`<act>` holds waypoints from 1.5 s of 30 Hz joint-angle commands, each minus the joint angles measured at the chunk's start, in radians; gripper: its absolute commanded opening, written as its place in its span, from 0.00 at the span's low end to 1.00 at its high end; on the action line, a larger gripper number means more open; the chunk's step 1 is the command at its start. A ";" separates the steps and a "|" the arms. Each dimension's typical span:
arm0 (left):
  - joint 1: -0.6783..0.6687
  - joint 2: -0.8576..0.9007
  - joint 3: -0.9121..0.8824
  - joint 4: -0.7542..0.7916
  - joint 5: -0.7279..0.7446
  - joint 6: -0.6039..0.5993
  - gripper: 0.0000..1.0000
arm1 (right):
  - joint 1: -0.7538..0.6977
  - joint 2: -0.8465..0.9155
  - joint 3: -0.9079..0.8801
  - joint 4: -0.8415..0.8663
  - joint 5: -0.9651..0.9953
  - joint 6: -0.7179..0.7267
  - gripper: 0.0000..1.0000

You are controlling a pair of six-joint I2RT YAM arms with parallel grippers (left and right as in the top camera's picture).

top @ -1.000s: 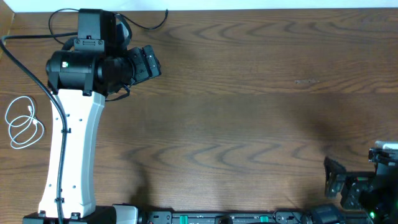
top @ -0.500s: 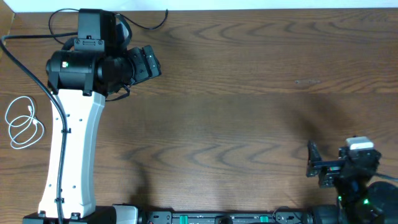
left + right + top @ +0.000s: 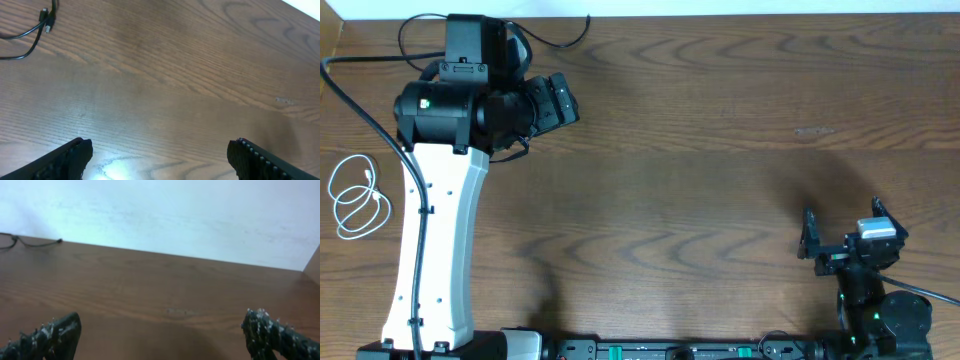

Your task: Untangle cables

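— Caught the right hand [image 3: 841, 228] further in from the near right corner than a second ago. Spread wide, gripping nothing.
— Agreed. No shift in the left hand [image 3: 568, 100]: parked toward the far left corner, likewise released and empty.
— Found the white cable [image 3: 355, 197] coiled at the left edge of the table [image 3: 720, 150], well apart from both hands, though far nearer the left one.
— Also a thin black cable [image 3: 45, 22] just beyond the left hand, lying roughly along the far edge, plug end up-left in the wrist view. Perhaps a second black one looping beside the left arm [image 3: 430, 240]; too thin to be sure.
— Likely left-hand work, then: turn toward that far edge. Smooth wood grain underneath, pale wall [image 3: 175, 215] behind, ample room.
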 commanded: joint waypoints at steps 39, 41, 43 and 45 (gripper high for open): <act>0.003 -0.005 0.008 0.000 -0.014 0.010 0.92 | -0.077 -0.010 -0.256 0.250 0.069 0.127 0.99; 0.003 -0.005 0.008 0.000 -0.014 0.010 0.92 | -0.063 -0.010 -0.256 0.250 0.070 0.127 0.99; 0.003 -0.005 0.008 0.000 -0.014 0.010 0.92 | -0.052 -0.010 -0.256 0.250 0.070 0.127 0.99; 0.003 -0.005 0.008 0.000 -0.014 0.010 0.92 | -0.037 -0.010 -0.256 0.251 0.070 0.127 0.99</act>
